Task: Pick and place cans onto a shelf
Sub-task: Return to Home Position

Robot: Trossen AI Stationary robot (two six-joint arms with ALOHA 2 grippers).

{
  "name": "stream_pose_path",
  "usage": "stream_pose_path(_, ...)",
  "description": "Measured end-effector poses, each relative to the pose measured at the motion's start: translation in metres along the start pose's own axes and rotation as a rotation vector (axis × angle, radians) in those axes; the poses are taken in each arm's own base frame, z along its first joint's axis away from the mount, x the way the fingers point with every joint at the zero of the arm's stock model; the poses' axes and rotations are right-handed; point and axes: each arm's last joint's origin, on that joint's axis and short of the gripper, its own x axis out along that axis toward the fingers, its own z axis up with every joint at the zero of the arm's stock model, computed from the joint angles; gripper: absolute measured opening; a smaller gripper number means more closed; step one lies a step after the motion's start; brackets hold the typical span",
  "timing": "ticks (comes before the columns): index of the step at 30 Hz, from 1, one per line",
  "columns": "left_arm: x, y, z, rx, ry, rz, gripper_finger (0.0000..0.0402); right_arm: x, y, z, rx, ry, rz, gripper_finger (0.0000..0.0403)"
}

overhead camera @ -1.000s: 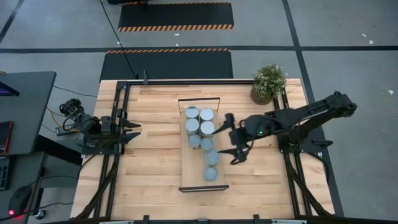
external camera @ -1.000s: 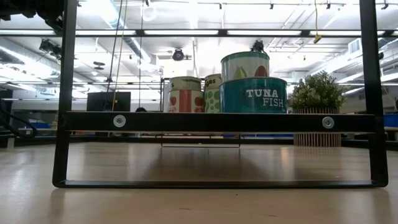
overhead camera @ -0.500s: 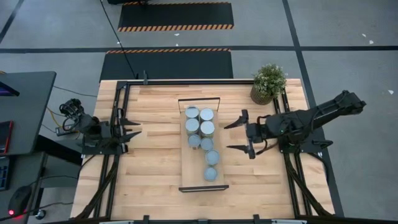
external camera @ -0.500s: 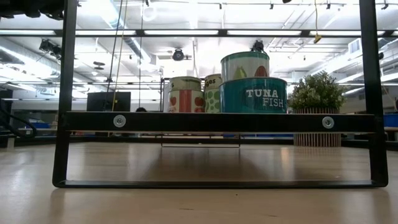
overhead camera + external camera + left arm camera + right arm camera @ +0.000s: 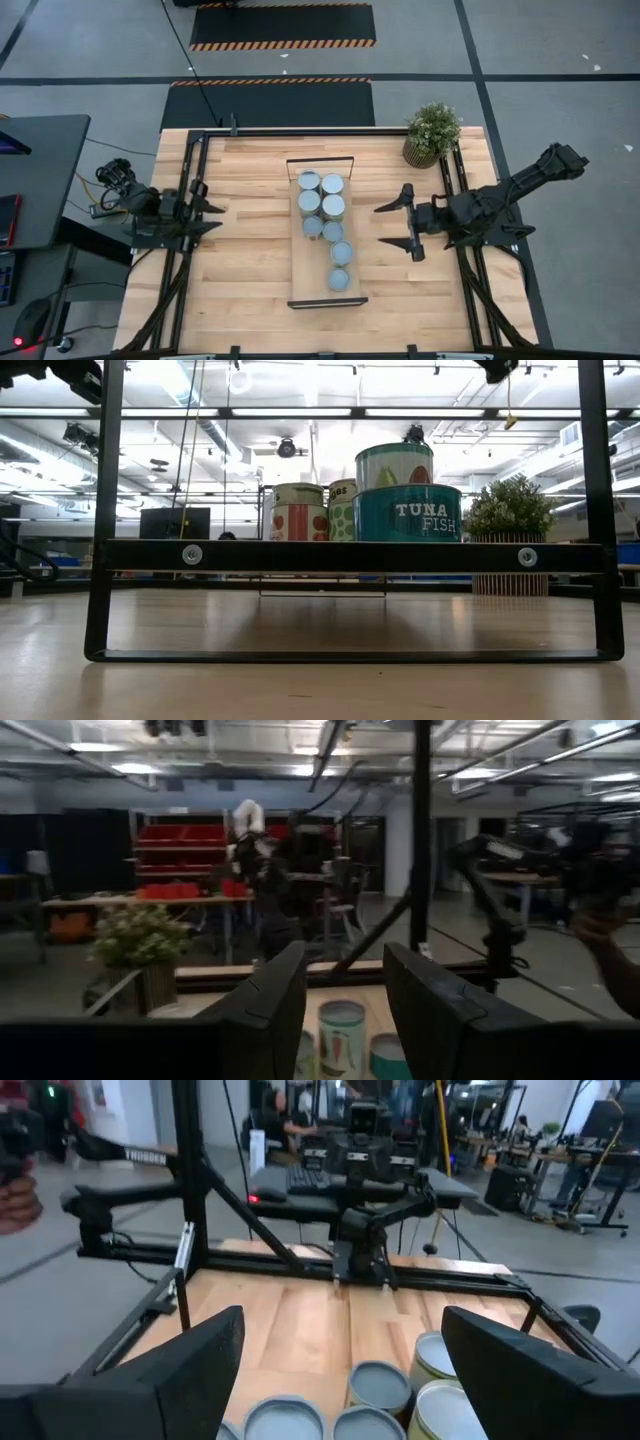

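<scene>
The shelf [image 5: 310, 275] stands on its black frame ends in the middle of the table. Several cans [image 5: 333, 206] stand upright on its board; in the low view they show above the frame's bar [image 5: 350, 555], the nearest marked tuna fish [image 5: 407, 512]. My right gripper [image 5: 380, 226] is open, to the right of the shelf, its fingers pointing at the cans [image 5: 380, 1385] and apart from them. My left gripper [image 5: 219, 216] is partly open near the table's left edge, pointing toward the shelf, with the cans [image 5: 342, 1035] far ahead of its fingers.
A potted plant [image 5: 432, 133] stands at the table's far right corner. Black frame rails [image 5: 200, 150] run along the table's edges. Bare wood [image 5: 250, 260] lies between the shelf and each arm. A desk with equipment [image 5: 40, 170] is left of the table.
My right gripper has drawn back from the cans on the shelf toward the table's right edge, turning as it went, and has stayed open. The cans stand as before.
</scene>
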Motion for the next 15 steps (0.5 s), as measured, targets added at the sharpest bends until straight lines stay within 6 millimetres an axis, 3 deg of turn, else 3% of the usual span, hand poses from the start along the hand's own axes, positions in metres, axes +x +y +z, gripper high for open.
stream_pose_path(15, 0.001, 0.0, -0.007, -0.009, 0.028, 0.041, 0.0142, -0.042, -0.019, -0.071, 0.122, -0.197, 0.036, 0.0348)
